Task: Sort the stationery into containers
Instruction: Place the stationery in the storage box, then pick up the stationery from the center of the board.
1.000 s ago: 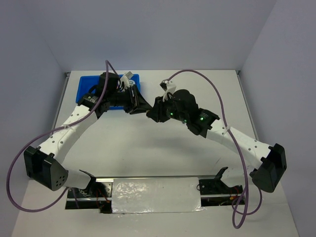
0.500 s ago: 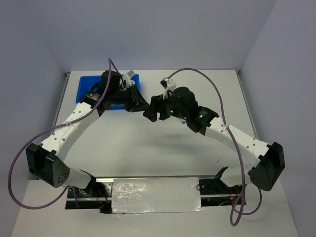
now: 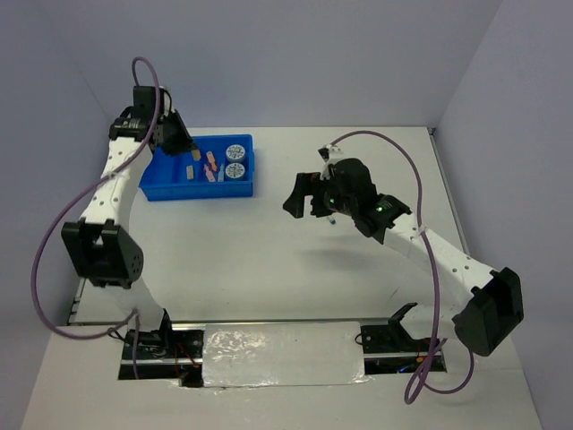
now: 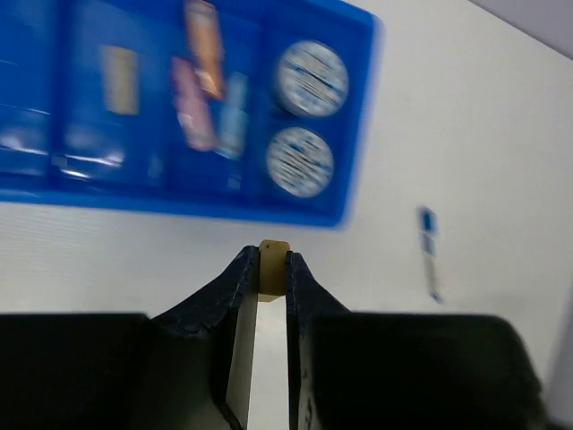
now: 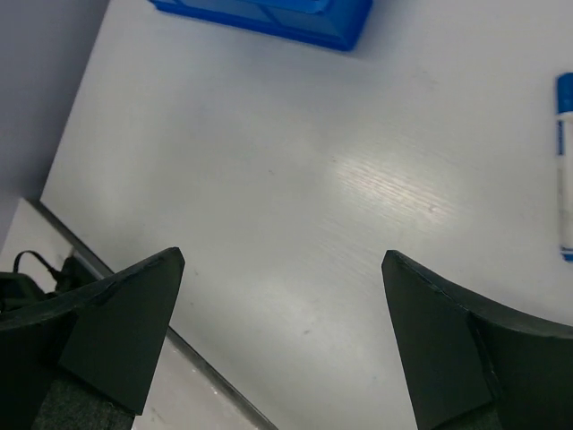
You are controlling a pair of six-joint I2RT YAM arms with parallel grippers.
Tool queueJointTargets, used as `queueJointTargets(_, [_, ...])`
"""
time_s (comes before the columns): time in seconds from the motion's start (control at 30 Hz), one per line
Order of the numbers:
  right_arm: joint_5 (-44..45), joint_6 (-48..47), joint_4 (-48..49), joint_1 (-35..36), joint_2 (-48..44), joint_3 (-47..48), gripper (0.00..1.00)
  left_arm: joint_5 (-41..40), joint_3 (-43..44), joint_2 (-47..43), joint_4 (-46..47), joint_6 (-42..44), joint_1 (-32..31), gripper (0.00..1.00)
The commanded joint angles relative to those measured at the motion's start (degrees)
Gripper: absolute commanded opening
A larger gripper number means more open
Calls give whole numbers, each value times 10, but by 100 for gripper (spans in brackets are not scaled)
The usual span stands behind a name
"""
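Note:
My left gripper [image 4: 272, 255] is shut on a small tan block [image 4: 273, 269] pinched at its fingertips. In the top view the left gripper [image 3: 179, 141] hangs high over the back left of the blue tray [image 3: 161, 190]. The tray [image 4: 356, 107] holds two patterned rolls [image 4: 311, 78], orange [image 4: 204, 45], pink [image 4: 192, 116] and blue [image 4: 235, 103] clips, and a tan block [image 4: 118, 79]. A white pen with a blue cap [image 4: 429, 251] lies on the table right of the tray. My right gripper [image 3: 303, 204] [image 5: 282, 260] stands open and empty, with the pen [image 5: 564, 170] to its right.
The white table [image 3: 269, 260] is walled on three sides. Purple cables [image 3: 54, 242] loop off both arms. The table's near edge [image 5: 134, 358] shows in the right wrist view, and a foil-covered strip [image 3: 282, 354] lies between the arm bases.
The left gripper closed on the tan block and swung up and left from mid-table to the tray's back left, uncovering the tray. The right gripper opened wide and drew back slightly right.

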Motion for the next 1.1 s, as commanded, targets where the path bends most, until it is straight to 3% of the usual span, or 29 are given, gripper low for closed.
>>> queueJointTargets(0.0, [18,-20,-44,-17,-44,7,100,-157,71,108,-36,97,32,0])
queueJointTargets(0.17, [55,-60,-129,-24,-61,32,100,-145,208,230,-29,112,65,1])
queueJointTargets(0.2, [55,-61,-144,-31,-63,34,100,-147,233,259,-28,110,65,8])
queueJointTargets(0.33, [35,-66,-151,-40,-78,39,100,-168,259,301,-33,111,66,21])
queueJointTargets(0.43, [26,-74,-161,-46,-68,54,100,-173,239,305,-19,107,68,40])
queueJointTargets(0.47, [23,-77,-164,-47,-60,64,100,-173,233,304,-12,105,68,46])
queueJointTargets(0.5, [24,-80,-173,-50,-52,70,100,-164,213,299,-5,102,69,59])
queueJointTargets(0.6, [38,-92,-201,-59,21,100,100,-150,192,292,9,95,68,76])
queueJointTargets(0.77, [88,-109,-248,-83,141,156,99,-138,204,271,-19,88,68,87])
queueJointTargets(0.87, [123,-120,-268,-103,226,185,91,-117,204,217,-57,87,67,97])
queueJointTargets(0.97, [140,-129,-267,-112,283,208,82,-76,163,153,-75,95,64,99])
queueJointTargets(1.0, [144,-130,-269,-115,303,216,73,-67,126,136,-72,98,62,99])
queueJointTargets(1.07, [136,-134,-270,-118,332,235,68,-49,69,86,-64,107,58,99])
